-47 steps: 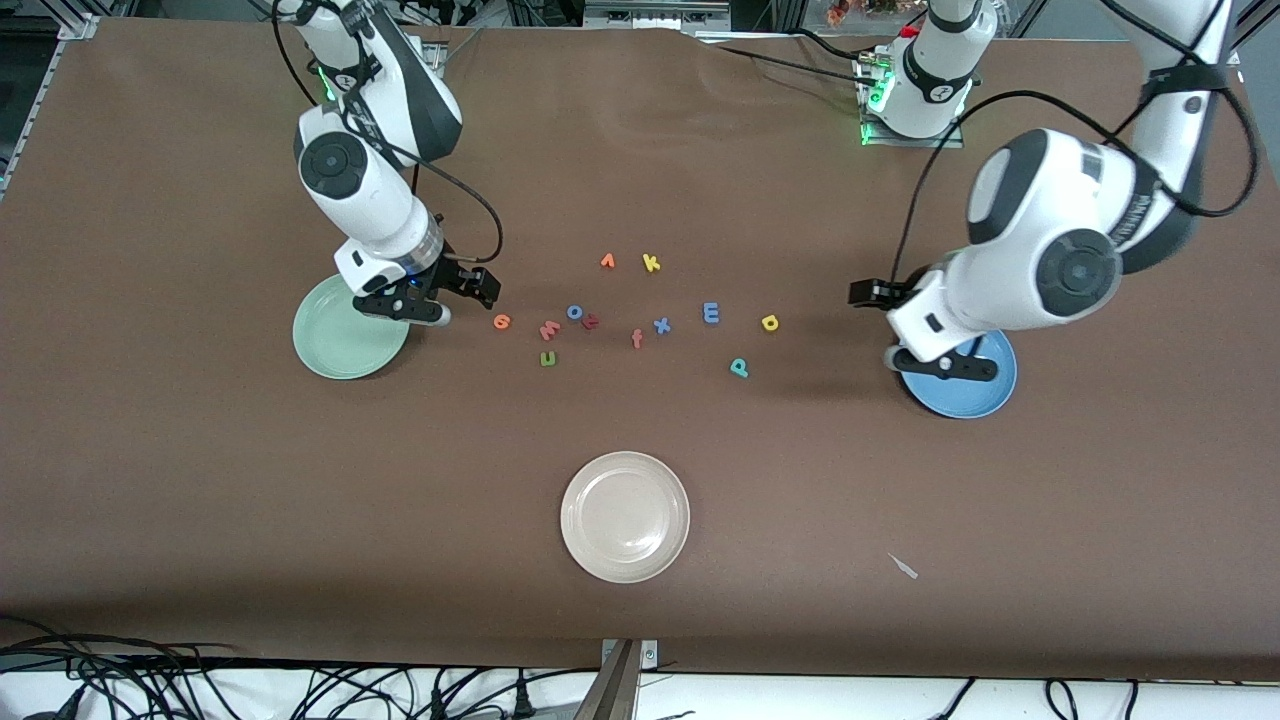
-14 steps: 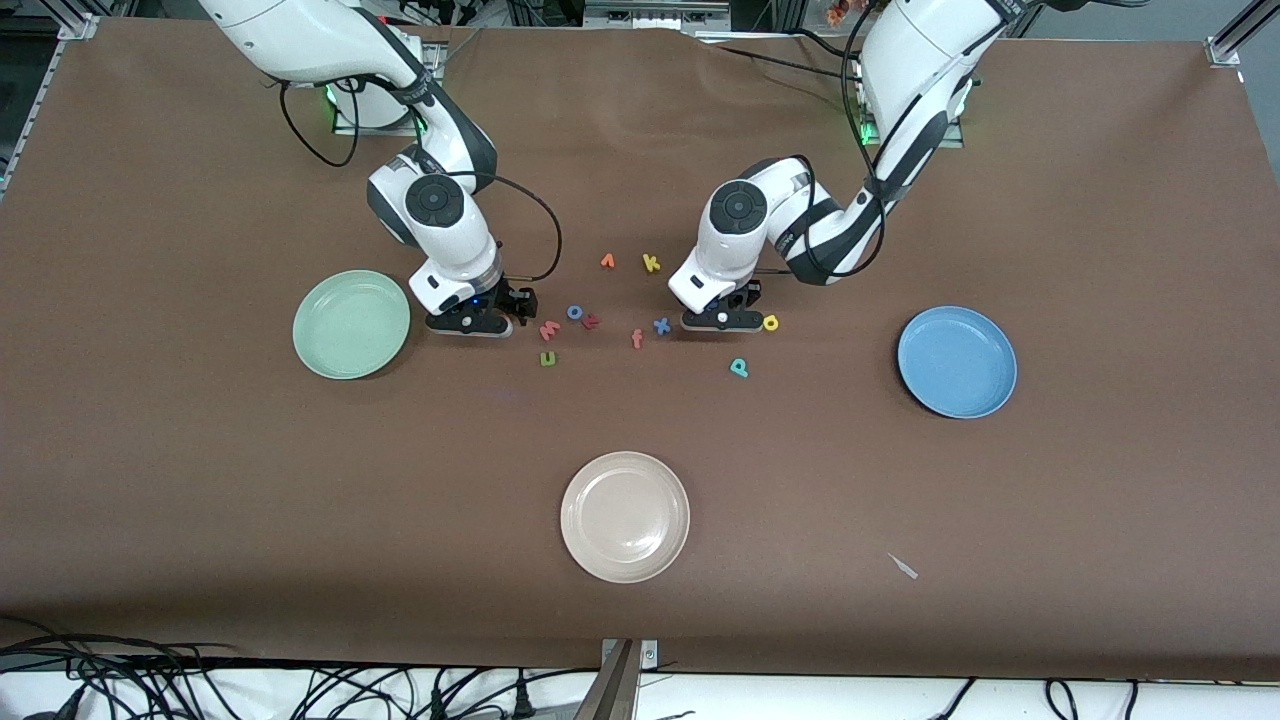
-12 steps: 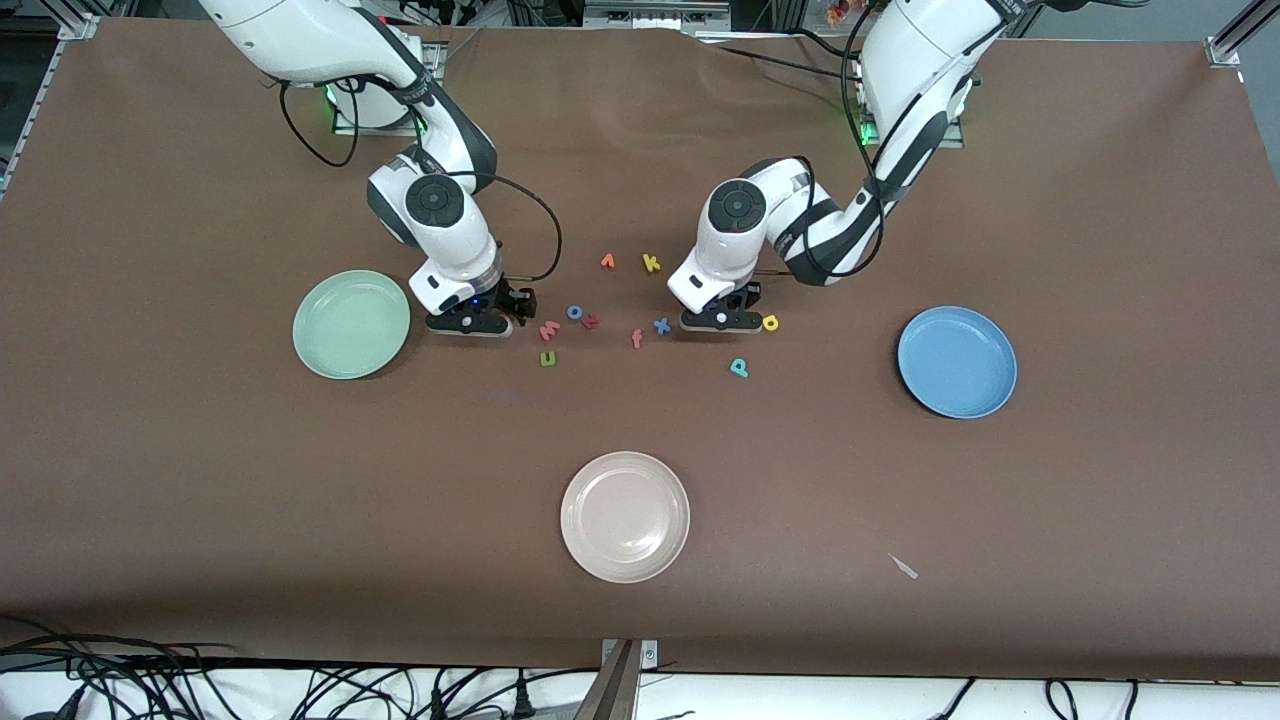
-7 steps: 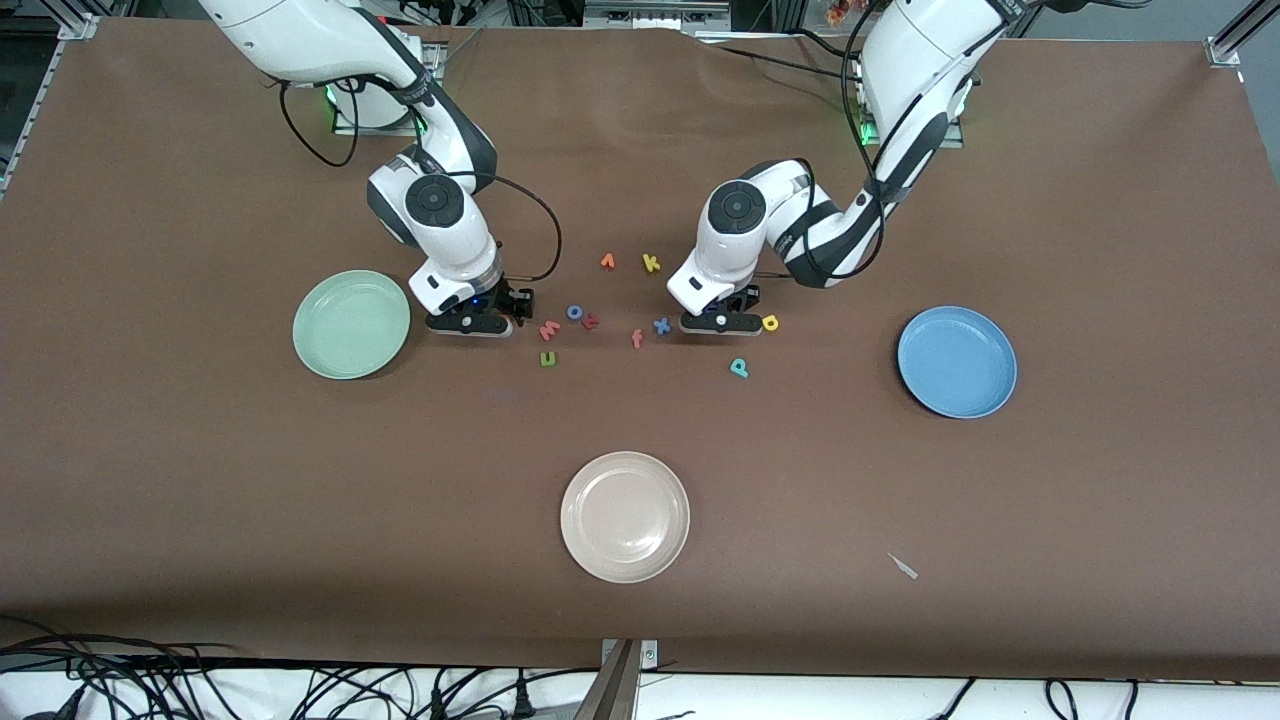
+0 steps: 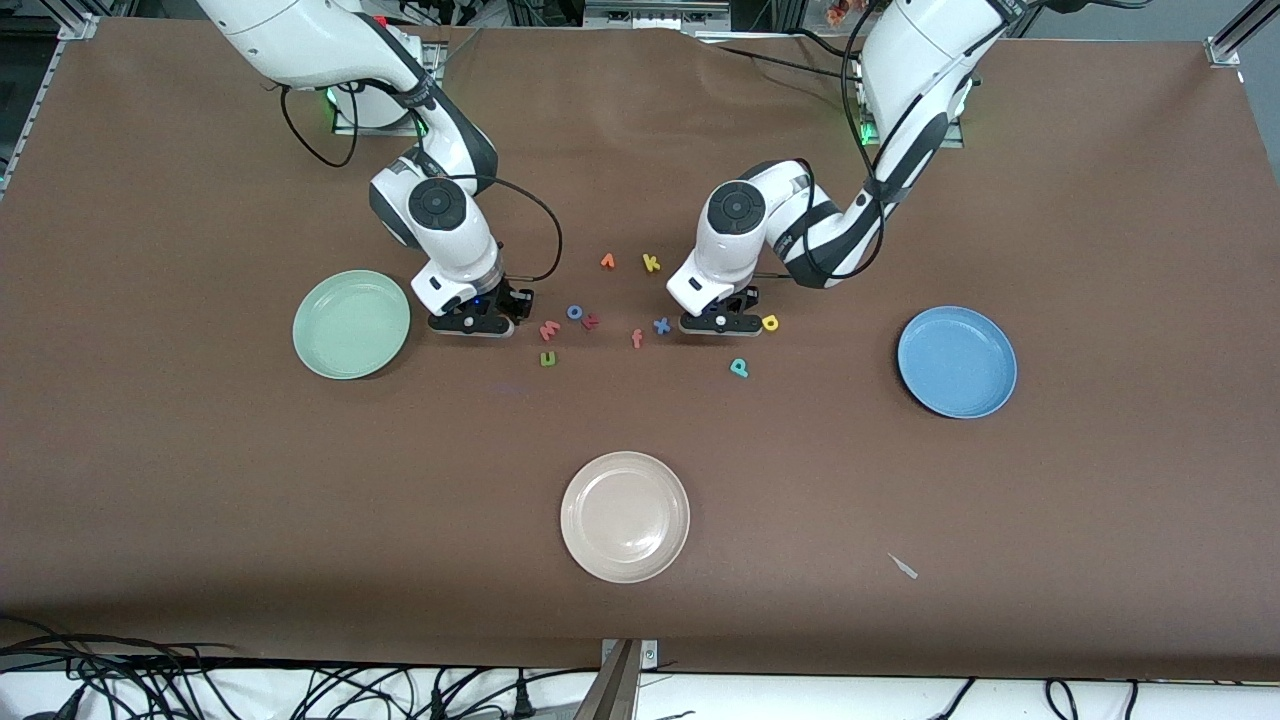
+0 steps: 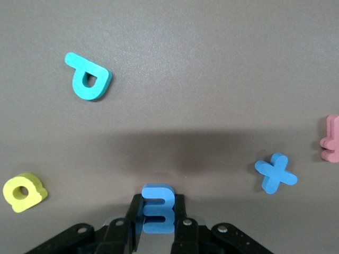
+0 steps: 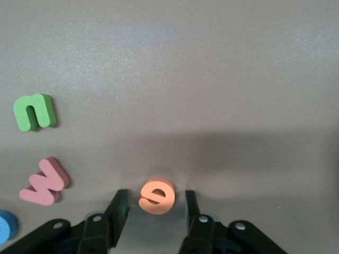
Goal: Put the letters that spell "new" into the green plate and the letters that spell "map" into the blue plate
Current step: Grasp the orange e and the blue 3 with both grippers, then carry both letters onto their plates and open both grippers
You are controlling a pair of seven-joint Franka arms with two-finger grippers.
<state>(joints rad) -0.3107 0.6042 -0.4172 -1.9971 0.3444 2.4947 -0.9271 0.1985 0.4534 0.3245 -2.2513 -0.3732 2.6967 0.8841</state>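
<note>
My left gripper [image 6: 158, 203] [image 5: 718, 322] is down at the table and shut on the blue m [image 6: 158, 212], a finger pressed on each side. The teal p [image 6: 87, 76] [image 5: 739, 368] and yellow a [image 6: 24, 192] [image 5: 770, 323] lie loose close by. My right gripper [image 7: 155, 199] [image 5: 472, 325] stands open astride the orange e [image 7: 157, 197], with a gap on both sides. The green n [image 7: 34, 111] [image 5: 548, 358] and pinkish w [image 7: 45, 181] [image 5: 548, 330] lie beside it. The green plate [image 5: 350, 325] and blue plate [image 5: 957, 362] hold nothing.
A cream-white plate [image 5: 625, 517] sits nearer the front camera. Other letters lie among the task's letters: a blue x [image 5: 661, 325], pink f [image 5: 637, 339], blue o [image 5: 575, 312], orange v [image 5: 607, 261] and yellow k [image 5: 651, 263].
Both arms came from over the plates down to the letters. Over the last second the left jaws closed on the blue m and the right jaws narrowed around the orange e.
</note>
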